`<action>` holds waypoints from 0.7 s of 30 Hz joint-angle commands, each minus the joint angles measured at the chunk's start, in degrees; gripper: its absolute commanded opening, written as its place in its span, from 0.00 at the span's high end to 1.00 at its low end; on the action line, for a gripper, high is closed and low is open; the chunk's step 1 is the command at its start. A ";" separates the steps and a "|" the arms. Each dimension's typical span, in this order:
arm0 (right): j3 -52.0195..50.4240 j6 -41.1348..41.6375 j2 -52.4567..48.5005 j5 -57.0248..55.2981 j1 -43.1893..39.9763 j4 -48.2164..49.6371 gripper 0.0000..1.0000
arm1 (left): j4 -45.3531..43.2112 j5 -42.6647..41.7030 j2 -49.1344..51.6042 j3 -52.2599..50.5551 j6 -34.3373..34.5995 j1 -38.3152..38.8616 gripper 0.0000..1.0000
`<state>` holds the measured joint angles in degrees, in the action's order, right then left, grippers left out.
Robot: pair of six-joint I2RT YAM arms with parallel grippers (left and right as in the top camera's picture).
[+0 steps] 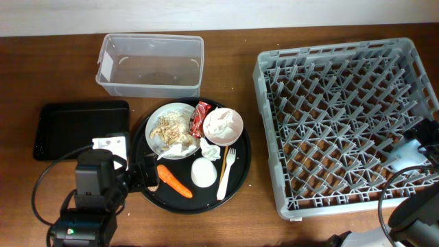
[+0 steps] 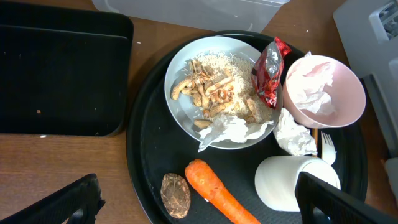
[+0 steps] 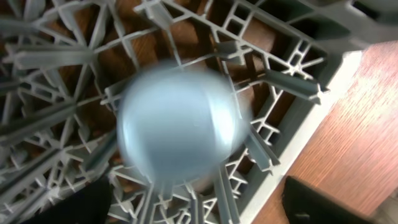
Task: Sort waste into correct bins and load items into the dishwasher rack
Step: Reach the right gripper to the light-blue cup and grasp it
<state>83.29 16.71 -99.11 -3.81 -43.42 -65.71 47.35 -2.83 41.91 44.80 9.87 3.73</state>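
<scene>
L: your left gripper (image 2: 196, 186) hung with fingers wide apart over the orange carrot (image 2: 217, 193) and small brown lump (image 2: 176, 195) on the big round black tray (image 2: 146, 149), likely lining up a waste pick | R: your right gripper (image 3: 199, 196) had fingers apart; the blurred light blue cup (image 3: 177, 130) was over the large grey pegged plastic dishwasher rack (image 1: 343, 62) by its right edge, ungripped, probably for loading

The boxy black left arm (image 1: 92, 189) has a small white square plate (image 1: 110, 145) on top. Beside it loop thin black cables (image 1: 38, 189). The black right arm (image 1: 415, 213) has a pale grey-white part (image 1: 410, 152) and a curved black cable (image 1: 383, 199). Each arm ends in flat black fingers (image 2: 339, 199) with straight edges. The right arm's fingers (image 3: 329, 199) look dark and blurry up close.
</scene>
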 commanded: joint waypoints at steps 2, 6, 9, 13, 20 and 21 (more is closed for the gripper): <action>-0.20 -2.95 0.57 6.84 -0.04 -0.20 0.02 | -0.13 -0.42 -0.09 1.05 -0.13 -0.26 0.01; 1.31 -9.44 6.84 18.12 1.75 -3.30 0.01 | -0.13 -0.42 -0.09 1.05 -0.13 -0.26 0.01; 1.42 -15.39 13.97 20.11 13.14 -8.28 0.02 | -0.13 -0.42 -0.09 1.05 -0.13 -0.26 0.01; 1.42 -17.35 17.44 20.13 35.74 -11.69 0.02 | -0.09 -0.39 -0.09 1.03 -0.13 -0.26 0.00; 1.36 -10.47 10.01 19.65 72.32 -4.39 0.02 | 8.72 4.31 7.30 5.79 -0.11 -8.37 0.01; 1.38 -10.03 8.59 19.50 75.34 -2.75 0.01 | 10.73 4.09 10.43 7.52 -0.07 -11.96 0.01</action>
<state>83.81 4.43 -88.82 15.99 27.92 -69.89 55.59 -0.03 47.55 47.97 9.87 -2.48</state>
